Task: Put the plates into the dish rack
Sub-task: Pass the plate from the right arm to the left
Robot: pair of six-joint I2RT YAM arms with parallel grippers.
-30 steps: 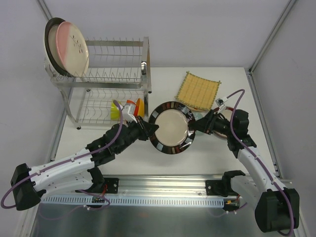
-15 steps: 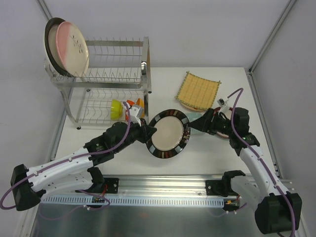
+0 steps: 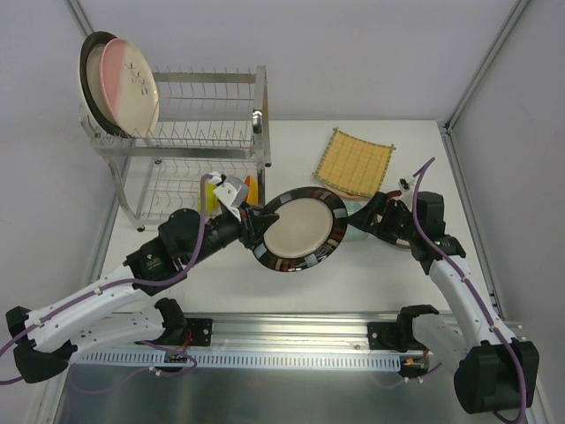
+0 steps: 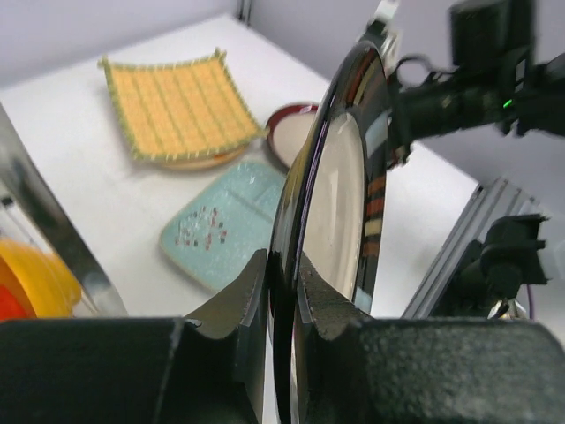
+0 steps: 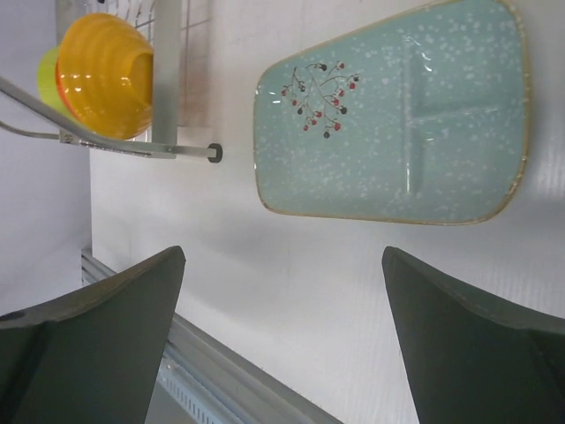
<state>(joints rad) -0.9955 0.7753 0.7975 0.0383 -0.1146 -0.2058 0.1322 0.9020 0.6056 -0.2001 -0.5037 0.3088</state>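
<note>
My left gripper (image 3: 257,226) (image 4: 282,287) is shut on the left rim of a dark-rimmed cream plate (image 3: 300,231) (image 4: 340,168), held tilted on edge above the table's middle. My right gripper (image 3: 369,221) (image 5: 282,256) stands open and empty just right of that plate, over the table beside the pale teal dish (image 5: 397,124) (image 4: 225,225). The silver dish rack (image 3: 231,134) stands at the back left. A dark-rimmed plate (image 3: 88,75) and a pink-and-white plate (image 3: 132,84) stand in its top tier. The yellow woven square (image 3: 355,162) (image 4: 172,102) lies at the back right.
A yellow bowl (image 3: 206,196) and an orange bowl (image 3: 251,189) (image 5: 101,75) sit in the rack's lower tier. A red-rimmed plate (image 4: 296,132) lies beside the woven square, which rests on a beige plate (image 4: 207,162). The rack's foot (image 5: 177,150) is near the teal dish.
The right gripper opened, let go of the plate's right rim and drew back right. The left gripper carried the plate up, tilting it more on edge.
</note>
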